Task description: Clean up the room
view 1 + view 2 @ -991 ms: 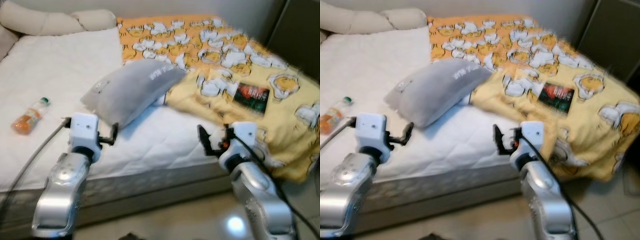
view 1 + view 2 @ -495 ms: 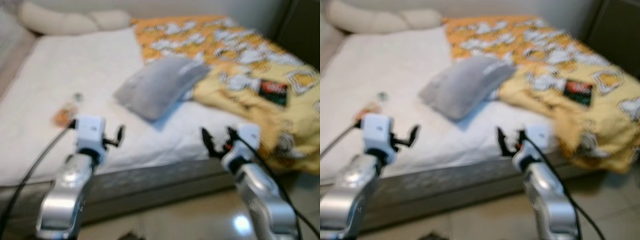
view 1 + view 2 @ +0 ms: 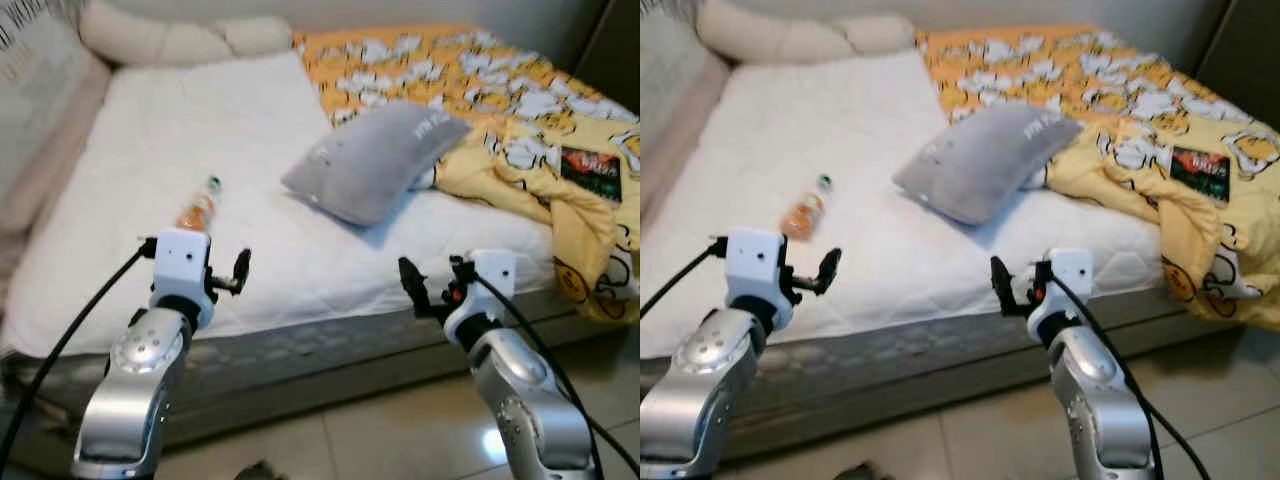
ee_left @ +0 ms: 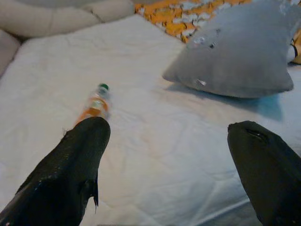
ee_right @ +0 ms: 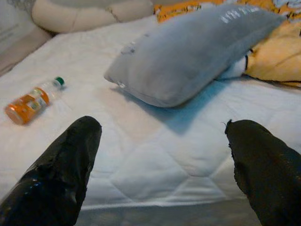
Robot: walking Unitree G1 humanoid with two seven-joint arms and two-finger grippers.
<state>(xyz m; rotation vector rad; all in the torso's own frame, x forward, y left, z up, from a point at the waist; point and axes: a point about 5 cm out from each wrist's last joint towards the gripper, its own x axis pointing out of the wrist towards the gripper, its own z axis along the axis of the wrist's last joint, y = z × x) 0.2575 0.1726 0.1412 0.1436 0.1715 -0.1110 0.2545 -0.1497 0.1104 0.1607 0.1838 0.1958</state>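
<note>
Your robot faces the bed (image 3: 120,300), both arms raised over its near edge, likely readying a pickup; left end effector (image 4: 169,174) and right end effector (image 5: 164,165) gape wide, holding nothing; the orange-filled, green-capped bottle (image 3: 197,207) lies on its side on the white mattress, beyond the left arm, near a grey pillow (image 3: 375,160).

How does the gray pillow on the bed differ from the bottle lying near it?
The pillow is gray with white lettering, soft and much the larger; the bottle is small, orange with a green cap. The pillow lies against the yellow blanket; the bottle lies on its side, alone on bare white mattress, nearer the left gripper. Both rest loose on the bed, untouched by either gripper.
</note>
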